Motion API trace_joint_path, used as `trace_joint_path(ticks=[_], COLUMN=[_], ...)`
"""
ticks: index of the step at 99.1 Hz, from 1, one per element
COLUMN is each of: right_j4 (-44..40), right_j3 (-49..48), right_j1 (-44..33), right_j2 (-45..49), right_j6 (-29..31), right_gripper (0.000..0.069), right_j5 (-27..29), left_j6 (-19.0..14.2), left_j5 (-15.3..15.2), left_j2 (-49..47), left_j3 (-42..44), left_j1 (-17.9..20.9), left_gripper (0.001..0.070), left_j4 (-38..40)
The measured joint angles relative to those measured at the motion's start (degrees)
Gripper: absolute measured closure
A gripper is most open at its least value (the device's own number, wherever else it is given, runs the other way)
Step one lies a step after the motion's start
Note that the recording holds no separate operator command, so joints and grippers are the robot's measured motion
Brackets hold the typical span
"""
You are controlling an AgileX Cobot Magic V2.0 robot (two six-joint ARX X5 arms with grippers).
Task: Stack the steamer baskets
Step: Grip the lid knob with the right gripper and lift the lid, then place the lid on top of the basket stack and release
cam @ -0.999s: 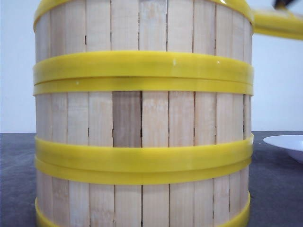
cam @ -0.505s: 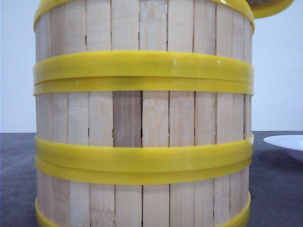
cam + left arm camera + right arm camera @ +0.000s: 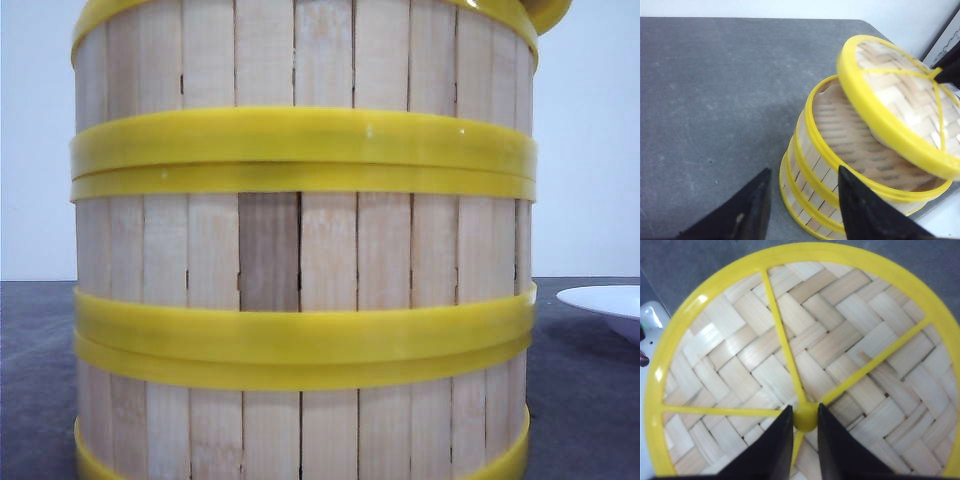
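Note:
Three steamer baskets (image 3: 300, 250) stand stacked one on another, filling the front view; the same stack (image 3: 840, 165) shows in the left wrist view with its top open. My right gripper (image 3: 805, 415) is shut on the yellow centre knob of the woven lid (image 3: 840, 340). The lid (image 3: 900, 110) hangs tilted over the far side of the stack's open top, and a bit of its rim (image 3: 550, 12) shows at the top of the front view. My left gripper (image 3: 802, 187) is open, empty, above the table beside the stack.
A white plate (image 3: 605, 300) lies on the grey table (image 3: 715, 100) to the right of the stack. The table's far edge and a pale wall run behind the stack.
The lid's rim has slid left in the front view, from well right of the stack to just over its top right edge. The stack has not moved.

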Motion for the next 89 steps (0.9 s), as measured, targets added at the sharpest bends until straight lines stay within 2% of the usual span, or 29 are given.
trace_joint_path(ticks=[89], right_j4=[2.4], right_j3=[0.0], right_j1=[1.8], right_j2=[6.0], right_j6=[-0.3], right_gripper=[0.0638], right_j5=[0.6], left_j6=[0.0], left_j5=[0.0], left_j2=[0.0], left_j3=[0.0], left_j1=[0.0], left_gripper=[0.0468], left_j4=[0.1])
